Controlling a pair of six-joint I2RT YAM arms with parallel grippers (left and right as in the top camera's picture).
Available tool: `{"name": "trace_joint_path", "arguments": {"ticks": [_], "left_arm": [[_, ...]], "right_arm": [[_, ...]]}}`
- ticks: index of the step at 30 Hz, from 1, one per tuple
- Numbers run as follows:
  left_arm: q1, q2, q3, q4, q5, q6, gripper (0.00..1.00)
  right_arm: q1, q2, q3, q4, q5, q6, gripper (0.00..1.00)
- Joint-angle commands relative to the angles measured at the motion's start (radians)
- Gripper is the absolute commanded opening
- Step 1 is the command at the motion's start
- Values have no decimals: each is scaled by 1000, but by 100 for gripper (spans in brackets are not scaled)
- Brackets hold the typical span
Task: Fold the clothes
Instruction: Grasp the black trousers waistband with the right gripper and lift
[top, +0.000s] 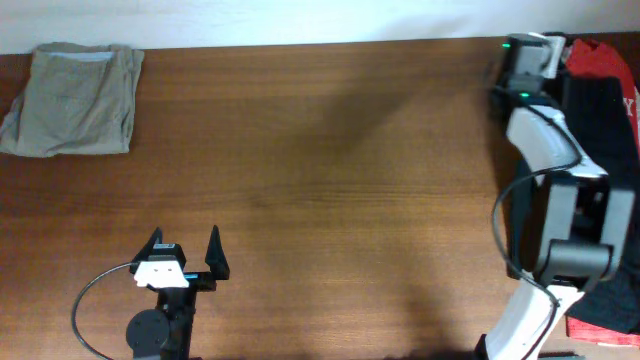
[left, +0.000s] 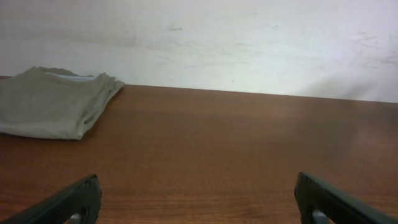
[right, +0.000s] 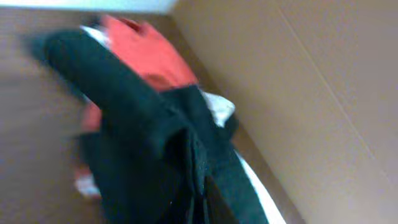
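The large black garment (top: 603, 115) lies in a heap at the table's right edge, on top of the red T-shirt (top: 592, 56). In the right wrist view, which is blurred, black fabric (right: 134, 134) fills the space at my right gripper (right: 200, 198). The gripper looks shut on a bunched fold of it, with the red T-shirt (right: 149, 59) behind. In the overhead view the right arm (top: 545, 150) reaches over the heap and hides its fingers. The folded grey-khaki garment (top: 75, 98) lies at the far left corner and also shows in the left wrist view (left: 53, 102). My left gripper (top: 186, 255) is open and empty near the front edge (left: 199, 202).
The brown wooden table (top: 320, 180) is bare between the two arms. A white wall (left: 249, 43) runs behind the far edge. A tan flat surface (right: 311, 81) stands close beside the heap on the right. A cable (top: 95, 300) loops by the left arm's base.
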Motion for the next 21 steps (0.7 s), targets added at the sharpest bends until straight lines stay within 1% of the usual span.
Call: {"name": "trace_joint_path", "arguments": {"ticks": [1, 5, 6, 9, 10, 12, 13, 17, 21], "left_arm": [[-4, -6, -6, -1, 14, 19, 99], [-4, -6, -6, -1, 14, 19, 99], [-4, -6, -6, -1, 13, 19, 99], [-4, -6, -6, -1, 13, 19, 99], [-4, -6, -6, -1, 14, 19, 99], [-4, -6, -6, -1, 14, 19, 99], [-4, -6, -5, -1, 14, 19, 99], [-4, -6, -6, -1, 14, 19, 99], [-4, -6, -6, -1, 14, 19, 99]], "right_arm": [[-119, 19, -2, -8, 15, 1, 4], [-179, 19, -1, -5, 2, -42, 4], [-179, 19, -1, -8, -43, -41, 4], [-158, 19, -1, -63, -279, -39, 4], [-146, 21, -2, -79, -335, -6, 4], [-130, 29, -2, -90, -386, 58, 4], [-121, 33, -2, -102, -428, 61, 4], [-48, 40, -1, -121, -517, 61, 4], [137, 39, 11, -114, -623, 62, 4]]}}
